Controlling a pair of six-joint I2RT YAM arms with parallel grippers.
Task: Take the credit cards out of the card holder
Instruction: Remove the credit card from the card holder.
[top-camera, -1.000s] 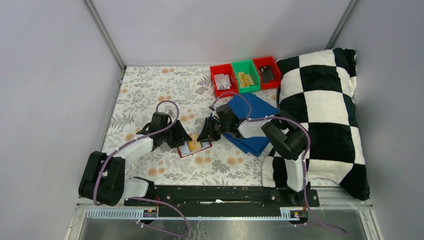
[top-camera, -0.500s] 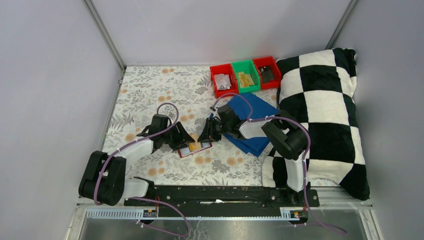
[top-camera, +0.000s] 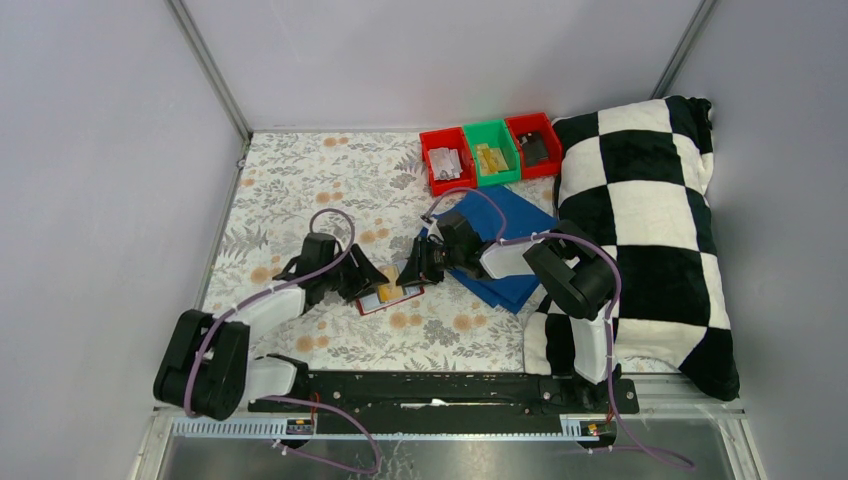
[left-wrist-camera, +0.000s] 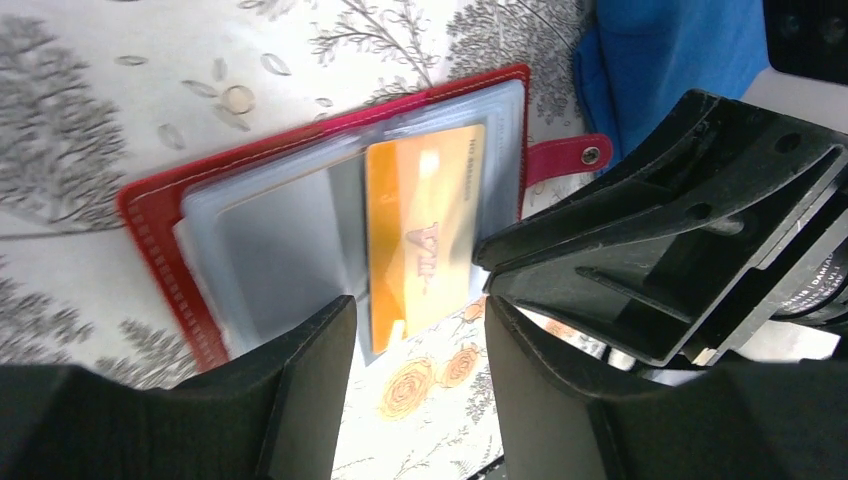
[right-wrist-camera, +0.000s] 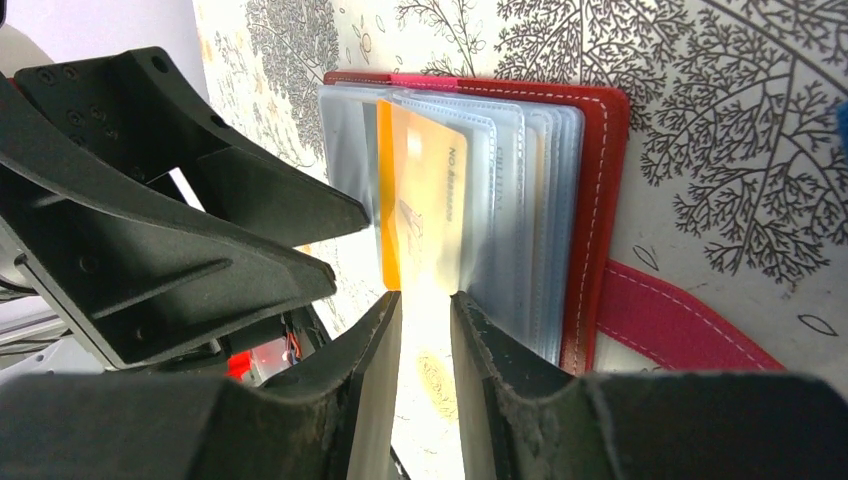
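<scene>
The red card holder (top-camera: 372, 304) lies open on the flowered cloth between both grippers. It also shows in the left wrist view (left-wrist-camera: 160, 215) and in the right wrist view (right-wrist-camera: 600, 200), with its strap tab (left-wrist-camera: 565, 160) pointing right. A tan-yellow credit card (left-wrist-camera: 425, 235) sticks partly out of a grey-blue sleeve. My right gripper (right-wrist-camera: 425, 310) has its jaws narrowly apart, their tips at the card's (right-wrist-camera: 430, 200) free end. My left gripper (left-wrist-camera: 418, 340) is open at the holder's near edge, one finger (left-wrist-camera: 300, 390) over the left sleeve. The other cards are mostly hidden.
Three small bins stand at the back: red (top-camera: 446, 160), green (top-camera: 490, 152), red (top-camera: 533, 143), each with items inside. A blue cloth (top-camera: 515, 225) lies under the right arm. A black-and-white checked pillow (top-camera: 650, 230) fills the right side.
The left arm has shifted slightly down and toward the holder. The right gripper has hardly moved. The holder has stayed in place.
</scene>
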